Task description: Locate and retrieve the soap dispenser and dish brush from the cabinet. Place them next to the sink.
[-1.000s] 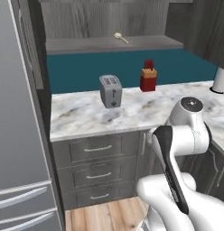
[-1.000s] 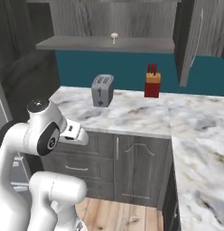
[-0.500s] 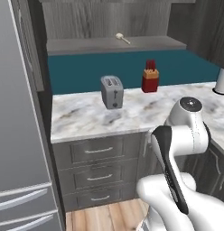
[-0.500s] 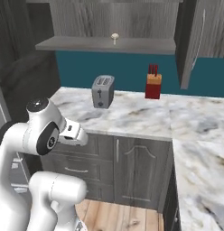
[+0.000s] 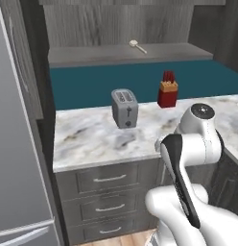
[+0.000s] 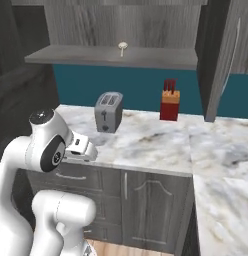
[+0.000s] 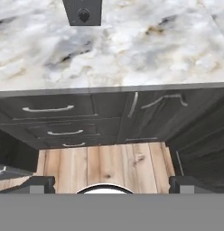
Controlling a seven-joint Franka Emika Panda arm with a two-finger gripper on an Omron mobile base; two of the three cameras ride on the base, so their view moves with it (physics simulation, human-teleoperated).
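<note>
Retrieval is sitting at its opening stage, judging by the layout: nothing is being carried and the arm is folded low in front of the marble counter (image 5: pixel 92 137). Going left to right in the left base view, the refrigerator (image 5: pixel 17 144) is filling the near left, the toaster (image 5: pixel 124 108) is standing on the counter, and the red knife block (image 5: pixel 167 91) is standing well apart to its right, toward the far wall. Above and behind them, the dish brush (image 5: pixel 136 45) is lying flat on the shelf board of the cabinet (image 5: pixel 92 54), its round head pointing left; the right base view is showing it (image 6: pixel 123 47) head-on. No soap dispenser can be made out. The gripper (image 7: pixel 107 182) is hanging with its jaws spread wide and empty, facing the lower drawers (image 7: pixel 64 122) and the floor. The next move is probably calling for raising the hand well above the counter and reaching far to the shelf, descending over the brush handle.
</note>
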